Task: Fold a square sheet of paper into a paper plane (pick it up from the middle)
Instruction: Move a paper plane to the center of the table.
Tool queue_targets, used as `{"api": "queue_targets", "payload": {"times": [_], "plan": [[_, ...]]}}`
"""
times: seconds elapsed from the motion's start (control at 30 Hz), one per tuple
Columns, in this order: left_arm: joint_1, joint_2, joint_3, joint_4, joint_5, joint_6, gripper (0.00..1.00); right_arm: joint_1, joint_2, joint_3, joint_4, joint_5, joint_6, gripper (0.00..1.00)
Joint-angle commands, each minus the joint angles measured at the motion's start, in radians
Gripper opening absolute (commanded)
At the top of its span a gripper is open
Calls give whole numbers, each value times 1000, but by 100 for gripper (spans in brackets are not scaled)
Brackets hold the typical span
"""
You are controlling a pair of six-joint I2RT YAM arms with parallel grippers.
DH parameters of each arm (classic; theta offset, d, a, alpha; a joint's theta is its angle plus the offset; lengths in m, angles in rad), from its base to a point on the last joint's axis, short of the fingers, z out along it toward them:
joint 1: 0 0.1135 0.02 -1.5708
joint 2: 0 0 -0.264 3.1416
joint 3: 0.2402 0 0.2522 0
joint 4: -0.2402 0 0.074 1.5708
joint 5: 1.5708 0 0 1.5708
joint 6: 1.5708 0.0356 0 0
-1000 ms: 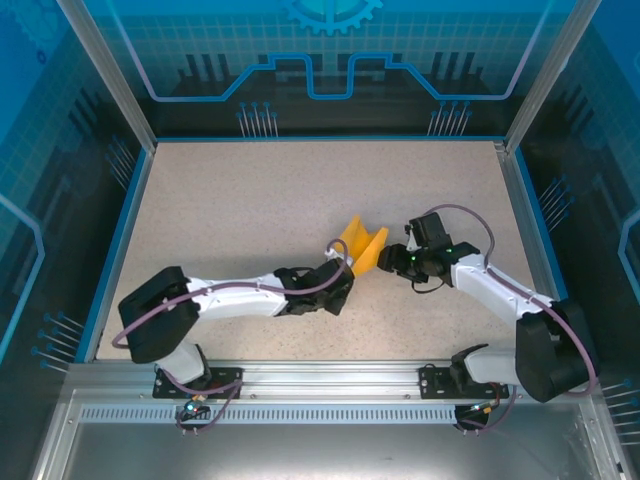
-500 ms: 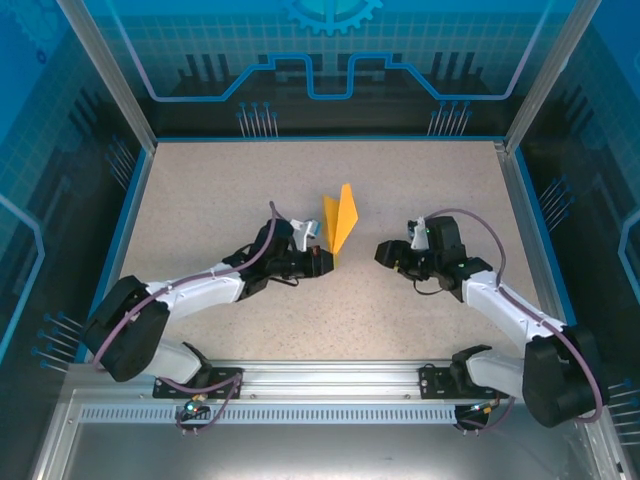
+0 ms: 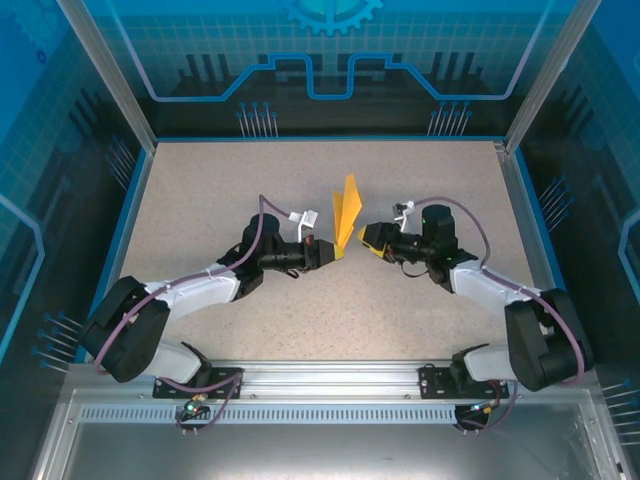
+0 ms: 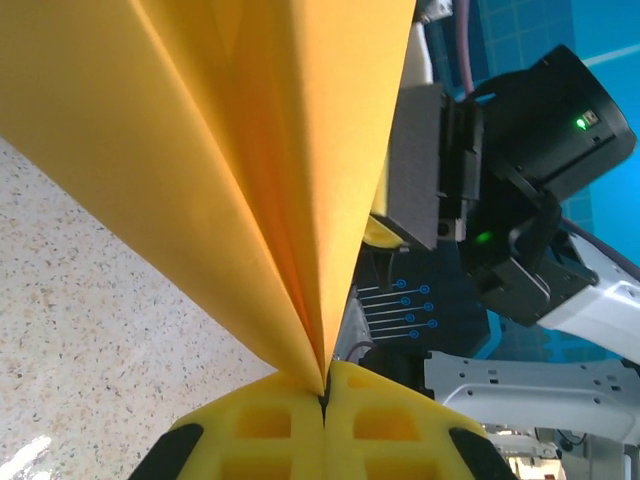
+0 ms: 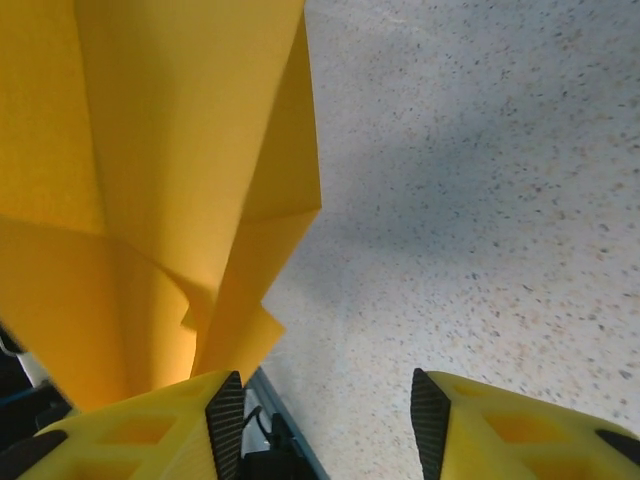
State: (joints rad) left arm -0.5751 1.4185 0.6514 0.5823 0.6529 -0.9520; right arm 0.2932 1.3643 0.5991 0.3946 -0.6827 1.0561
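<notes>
The paper plane [image 3: 346,212] stands on edge near the middle of the top view, a narrow orange-yellow dart with its wider end pointing toward the top of the frame and its lower end between the two arms. Under it lies the table [image 3: 220,180], a speckled beige surface with a blue border, closed in by an aluminium frame and translucent blue walls [image 3: 330,60] printed with a line graphic. The left gripper [image 3: 328,251] reaches in from the lower left and pinches the lower end of the plane, its yellow fingers pressed together on the paper. The right gripper [image 3: 368,238] comes in from the right, just beside the same end. From above I cannot tell how wide the right jaws stand. The right wrist view settles it: the two yellow fingers [image 5: 130,430] are spread, with bare table showing in the gap, and the layered flaps fill the upper left of that frame, ending just above the finger at lower left, not clamped. The left wrist view adds the folds narrowing to a point exactly where its fingers meet at the bottom centre, with the black body of the right arm close behind at the upper right.
</notes>
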Motion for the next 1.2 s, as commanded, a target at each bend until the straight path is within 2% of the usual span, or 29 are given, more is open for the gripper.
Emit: {"api": "queue_targets", "payload": {"times": [0.0,0.2,0.57,0.73,0.97,1.17], "plan": [[4,-21,-7,40,37,-17,5,13,45,43,151,-64,82,50],[3,-28,-7,35,37,-13,4,30,96,48,283,-80,168,50],[3,-18,-13,57,39,-21,4,78,176,76,328,-68,217,49],[4,-31,-19,53,30,-17,4,78,194,62,360,-60,245,45],[4,-43,-19,46,22,-10,5,77,197,61,346,-50,260,32],[4,-50,-24,32,8,-4,14,77,176,66,297,-27,228,19]]}}
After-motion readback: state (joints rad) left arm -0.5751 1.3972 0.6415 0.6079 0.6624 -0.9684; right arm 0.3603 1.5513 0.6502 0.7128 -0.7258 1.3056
